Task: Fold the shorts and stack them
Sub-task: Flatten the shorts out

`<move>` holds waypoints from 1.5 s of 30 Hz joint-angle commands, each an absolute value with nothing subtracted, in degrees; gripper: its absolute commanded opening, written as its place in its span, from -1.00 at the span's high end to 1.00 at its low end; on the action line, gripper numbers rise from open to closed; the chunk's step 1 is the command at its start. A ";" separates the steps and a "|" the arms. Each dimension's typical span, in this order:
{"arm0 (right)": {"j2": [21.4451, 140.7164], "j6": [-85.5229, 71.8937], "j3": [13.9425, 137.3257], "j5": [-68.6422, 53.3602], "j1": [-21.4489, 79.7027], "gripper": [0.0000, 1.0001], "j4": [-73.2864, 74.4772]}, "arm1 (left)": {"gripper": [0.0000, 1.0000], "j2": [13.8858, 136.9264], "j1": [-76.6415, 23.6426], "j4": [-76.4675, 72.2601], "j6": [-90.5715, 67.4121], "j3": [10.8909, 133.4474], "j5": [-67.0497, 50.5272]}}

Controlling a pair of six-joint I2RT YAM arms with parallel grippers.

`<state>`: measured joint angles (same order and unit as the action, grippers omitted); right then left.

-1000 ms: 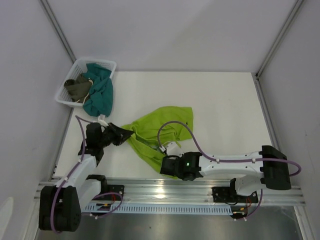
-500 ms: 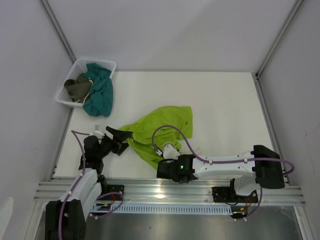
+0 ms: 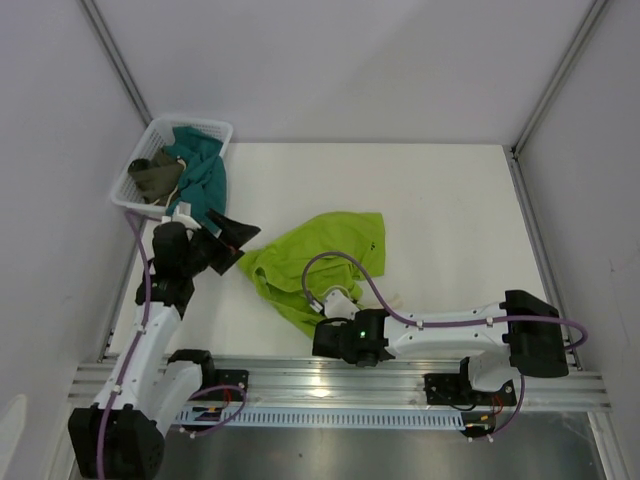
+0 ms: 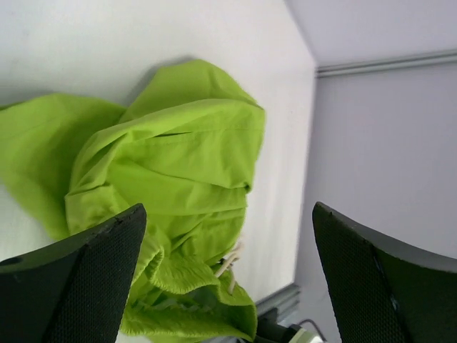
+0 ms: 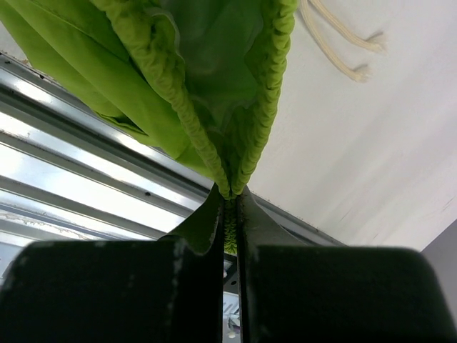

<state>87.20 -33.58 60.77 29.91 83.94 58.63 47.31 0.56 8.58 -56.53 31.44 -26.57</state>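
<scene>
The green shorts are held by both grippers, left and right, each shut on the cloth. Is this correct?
Not quite. Only the right gripper is shut on the shorts, pinching their waistband. The left gripper is open and holds nothing: the left wrist view shows its fingers wide apart, with the shorts lying beyond them.
</scene>
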 commanded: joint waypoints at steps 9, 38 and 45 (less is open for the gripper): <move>87.10 -32.43 61.52 29.80 83.06 1.00 56.16 | -0.99 45.45 -5.54 43.48 -50.71 40.16 -5.73; 86.05 -33.13 60.12 28.48 82.44 1.00 55.64 | -0.98 52.99 -17.40 33.31 -51.42 40.69 -3.16; 86.13 -33.05 60.12 28.39 82.27 1.00 55.46 | -0.99 59.58 -18.10 33.92 -49.66 44.03 -2.37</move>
